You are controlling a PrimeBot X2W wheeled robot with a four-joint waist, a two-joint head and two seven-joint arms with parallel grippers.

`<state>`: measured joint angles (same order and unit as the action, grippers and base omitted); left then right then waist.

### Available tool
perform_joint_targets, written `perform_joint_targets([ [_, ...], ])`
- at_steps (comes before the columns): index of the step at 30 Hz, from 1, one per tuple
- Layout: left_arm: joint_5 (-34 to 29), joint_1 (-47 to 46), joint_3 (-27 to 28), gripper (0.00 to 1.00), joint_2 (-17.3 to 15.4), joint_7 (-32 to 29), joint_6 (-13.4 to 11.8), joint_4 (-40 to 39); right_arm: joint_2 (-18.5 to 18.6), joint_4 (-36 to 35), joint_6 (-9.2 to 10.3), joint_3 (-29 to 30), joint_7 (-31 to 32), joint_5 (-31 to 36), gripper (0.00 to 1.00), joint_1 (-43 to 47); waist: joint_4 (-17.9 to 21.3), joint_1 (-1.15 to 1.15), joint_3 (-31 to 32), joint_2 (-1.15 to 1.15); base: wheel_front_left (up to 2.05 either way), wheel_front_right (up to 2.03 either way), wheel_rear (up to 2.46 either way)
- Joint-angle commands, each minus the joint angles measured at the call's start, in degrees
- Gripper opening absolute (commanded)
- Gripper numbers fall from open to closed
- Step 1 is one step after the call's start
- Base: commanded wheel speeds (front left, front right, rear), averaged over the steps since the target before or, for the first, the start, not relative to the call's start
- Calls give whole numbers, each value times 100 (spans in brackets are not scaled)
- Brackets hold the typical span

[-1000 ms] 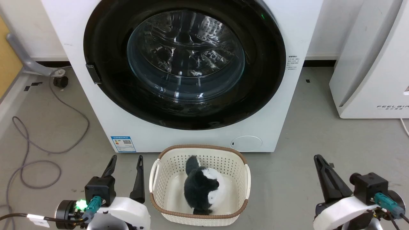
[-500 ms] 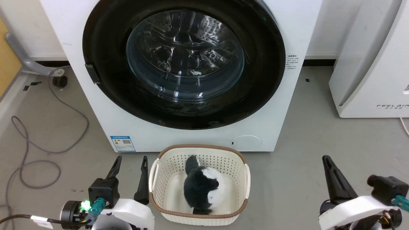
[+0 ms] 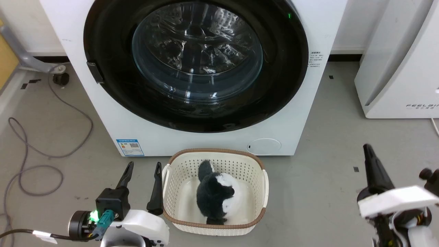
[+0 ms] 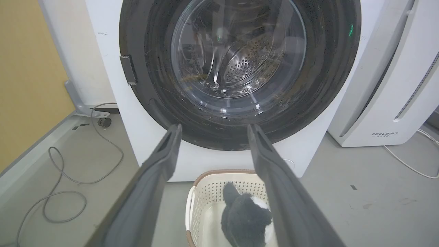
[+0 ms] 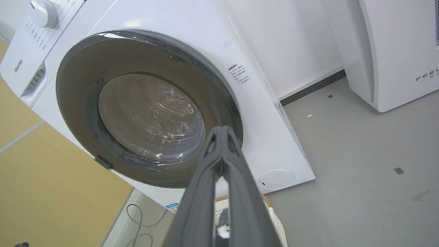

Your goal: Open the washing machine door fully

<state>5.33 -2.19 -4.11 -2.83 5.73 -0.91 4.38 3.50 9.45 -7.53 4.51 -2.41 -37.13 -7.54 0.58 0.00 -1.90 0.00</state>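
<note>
Head view: the door (image 3: 197, 61) is closed and lies flat on the white front of the machine (image 3: 205, 144); no gap shows around its black ring, so I judge that the task is not yet begun. The machine stands on the grey floor, directly before the robot; a small green light (image 3: 289, 15) burns at the upper right of the ring.

On the left edge of the door sits a small grey block (image 3: 93, 72); I cannot tell if it is a hinge or a catch, and this matters, because the pull must come from the side opposite the hinge.

A basket (image 3: 264, 185) with a plush toy (image 3: 216, 197) in it stands just before the machine, under the door; probably it waits for loading. It is low, so the door should pass over it, but an arm that reaches in low could touch it.

The left tool (image 3: 144, 164) is open, its two fingers apart and pointing to the machine, just beside the left rim of the basket; it holds nothing. In the left wrist view these fingers frame the lower part of the door.

The right tool (image 3: 367, 147) is at the far right, well apart from the machine; in the right wrist view its fingers are pressed together on nothing and point to the right part of the ring. I judge that such a thin closed tip is meant to hook behind the door edge; the glossy ring offers little hold, so it may slip.
</note>
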Motion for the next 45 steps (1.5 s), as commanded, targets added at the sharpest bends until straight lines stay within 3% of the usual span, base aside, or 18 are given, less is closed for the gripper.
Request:
perform_joint_targets([
  [1, 59, -118, -26, 100, -10, 74, -31, 27, 69, 139, 1, 55, 4, -283, 0, -251, 8, 0, -42, 0, 0, 0, 0],
  [21, 163, -514, -202, 100, -10, 302, -26, -134, 713, 1575, 2, 173, 185, -1853, 0, -2519, -98, 0, -655, 0, 0, 0, 0],
  [30, 226, -716, -277, 100, -8, 410, -25, -199, 1034, 2358, 2, -280, 696, -2188, 0, -3915, -215, 0, -1000, 0, 0, 0, 0],
  [45, 411, -1035, -468, 100, -5, 590, -64, -277, 1140, 4204, 3, -1243, 1687, -2297, 0, -6609, -401, 0, -1563, 0, 0, 0, 0],
])
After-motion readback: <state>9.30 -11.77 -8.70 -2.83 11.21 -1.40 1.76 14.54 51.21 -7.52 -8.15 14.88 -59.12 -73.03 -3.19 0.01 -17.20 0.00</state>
